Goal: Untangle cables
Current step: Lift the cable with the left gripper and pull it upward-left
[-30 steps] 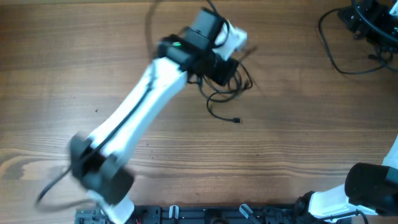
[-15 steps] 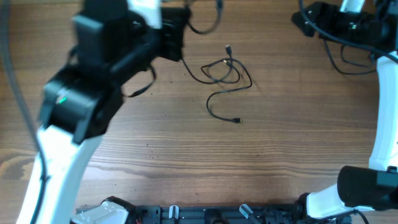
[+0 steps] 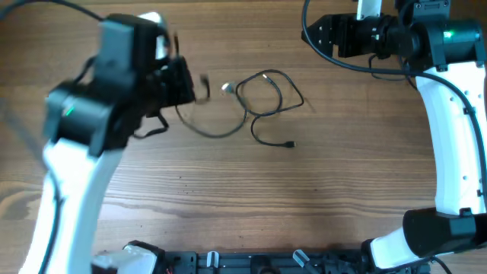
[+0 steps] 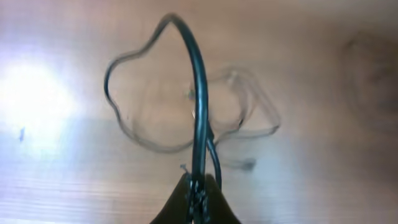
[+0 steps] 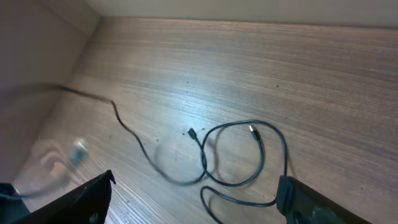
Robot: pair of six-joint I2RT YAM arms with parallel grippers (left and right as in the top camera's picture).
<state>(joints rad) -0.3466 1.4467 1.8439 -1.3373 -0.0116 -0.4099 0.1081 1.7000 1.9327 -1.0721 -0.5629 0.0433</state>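
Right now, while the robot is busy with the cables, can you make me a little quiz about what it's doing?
1. True or false: the left tool is pinching a cable.
2. Pick one. The right tool is: A) holding a cable, B) open and holding nothing, C) shut tight.
3. Fill in the gap: the looped cables lie on a ____ table.

Key: 1 true; 2 B; 3 wooden.

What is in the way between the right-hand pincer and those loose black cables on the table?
Nothing visible. Only bare wooden table lies between the right pincer, which stands open, and the cables looped below it.
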